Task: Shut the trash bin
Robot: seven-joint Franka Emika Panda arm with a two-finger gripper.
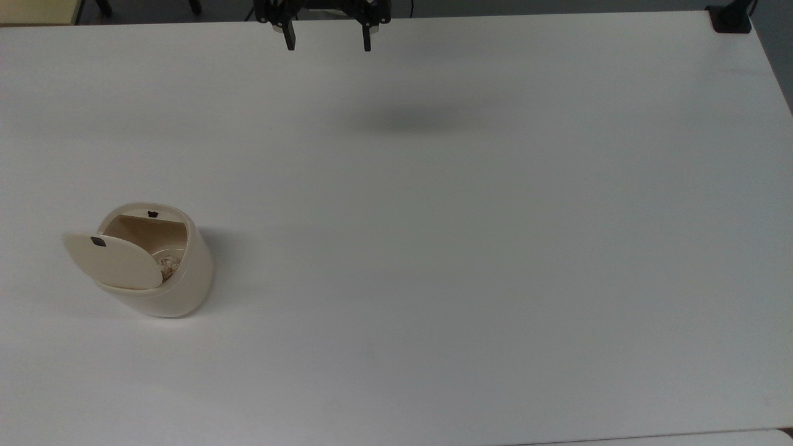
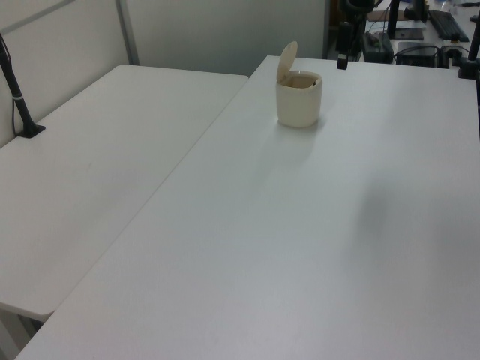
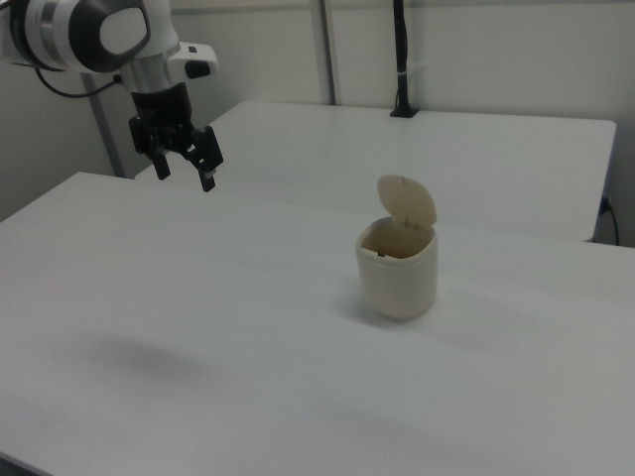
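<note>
Fingers: I see both black fingers [image 1: 289,37] spread wide apart with nothing between them, tips pointing down.
Gripper: my gripper [image 1: 328,42] hangs well above the white table [image 1: 471,260], casting a soft shadow on the bare surface below it.
Trash bin: the cream trash bin [image 1: 162,272] stands upright on the table, well apart from the fingers; in the top view it sits far below them and toward the top view's left, in the right view toward the right view's right.
Lid: its lid [image 3: 408,203] is tipped up on the hinge, leaving the mouth open.
Inside: I can make out something crumpled [image 1: 167,266] at the bottom.
</note>
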